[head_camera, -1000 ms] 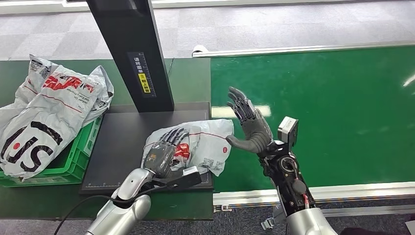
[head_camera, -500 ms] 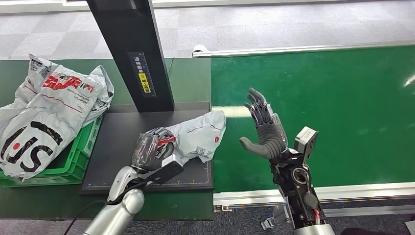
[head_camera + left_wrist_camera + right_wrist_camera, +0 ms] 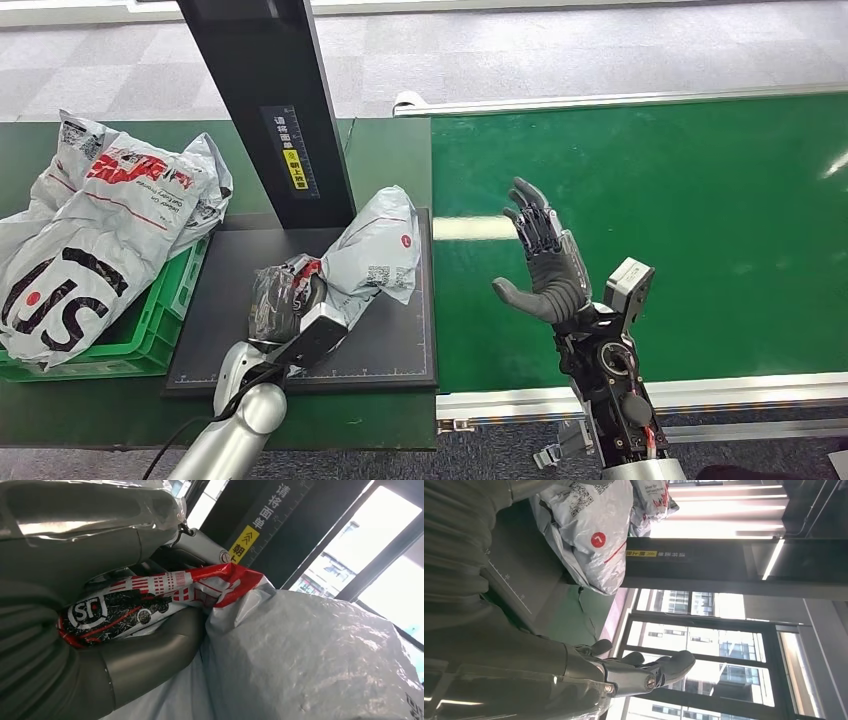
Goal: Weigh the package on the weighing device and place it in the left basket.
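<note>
A grey plastic mail package with red print is lifted at an angle above the black weighing plate. My left hand grips its lower, crumpled end; in the left wrist view my thumb and fingers wrap the red-printed part of the package. My right hand is raised over the green belt to the right of the plate, palm toward the package, fingers apart, holding nothing. The package also appears in the right wrist view, beyond my right hand.
A green basket at the left holds large grey mail bags. The scale's black column rises behind the plate. The green conveyor belt spreads to the right, with a metal rail along its near edge.
My left hand has closed on the package, lifted its end off the plate and swung it leftward and upright. My right hand drew back to the right, away from the package.
</note>
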